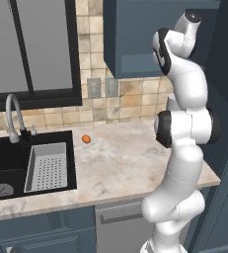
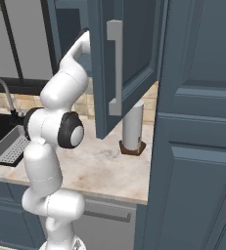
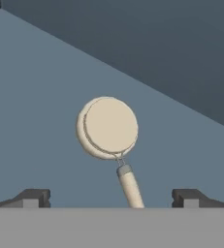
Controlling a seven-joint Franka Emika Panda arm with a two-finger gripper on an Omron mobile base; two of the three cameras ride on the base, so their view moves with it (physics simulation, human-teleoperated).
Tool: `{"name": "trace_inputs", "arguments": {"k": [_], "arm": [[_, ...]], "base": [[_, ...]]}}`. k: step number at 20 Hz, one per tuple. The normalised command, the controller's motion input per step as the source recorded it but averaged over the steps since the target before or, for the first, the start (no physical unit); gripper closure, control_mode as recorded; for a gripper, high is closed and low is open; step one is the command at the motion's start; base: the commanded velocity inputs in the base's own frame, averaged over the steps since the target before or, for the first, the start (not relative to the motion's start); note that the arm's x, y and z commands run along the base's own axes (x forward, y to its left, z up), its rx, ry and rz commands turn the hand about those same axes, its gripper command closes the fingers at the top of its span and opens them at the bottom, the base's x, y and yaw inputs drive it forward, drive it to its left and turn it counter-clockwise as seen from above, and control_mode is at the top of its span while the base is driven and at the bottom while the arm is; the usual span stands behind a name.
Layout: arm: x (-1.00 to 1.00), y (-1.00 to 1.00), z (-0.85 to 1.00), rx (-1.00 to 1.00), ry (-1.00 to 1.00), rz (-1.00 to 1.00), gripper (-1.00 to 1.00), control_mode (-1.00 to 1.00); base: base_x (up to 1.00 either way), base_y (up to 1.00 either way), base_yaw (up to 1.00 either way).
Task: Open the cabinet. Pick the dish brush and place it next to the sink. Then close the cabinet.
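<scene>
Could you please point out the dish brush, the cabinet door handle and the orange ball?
dish brush (image 3: 107, 127): hand view, round cream head.
cabinet door handle (image 2: 115, 68): right base view, mid bar.
orange ball (image 1: 86, 139): left base view, centre.

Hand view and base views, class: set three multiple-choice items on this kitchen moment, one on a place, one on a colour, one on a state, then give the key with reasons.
1. Where does the small orange ball lie?
A. In the basin
B. On the marble counter, right of the sink
C. In the cabinet

2. What colour is the dish brush's round head?
A. Pale cream
B. Green
C. Black

3. How does the wall cabinet's door stand?
A. Shut
B. Swung open
C. Removed

Key:
1 B: the small orange ball rests on the marble counter beside the black sink.
2 A: the slim dish brush shows a cream disc between the open gripper tips.
3 B: the dark blue-grey cabinet door juts outward, its silver bar handle facing the right base view.
</scene>
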Motion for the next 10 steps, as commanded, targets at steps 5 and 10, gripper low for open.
{"name": "trace_inputs", "arguments": {"k": [5, 10], "arm": [[0.28, -0.20, -0.01, 0.00, 0.09, 0.00, -1.00, -1.00], [0.17, -0.15, 0.00, 0.00, 0.07, 0.00, -1.00, -1.00]], "base": [[0.00, 0.00, 0.00], [0.00, 0.00, 0.00]]}}
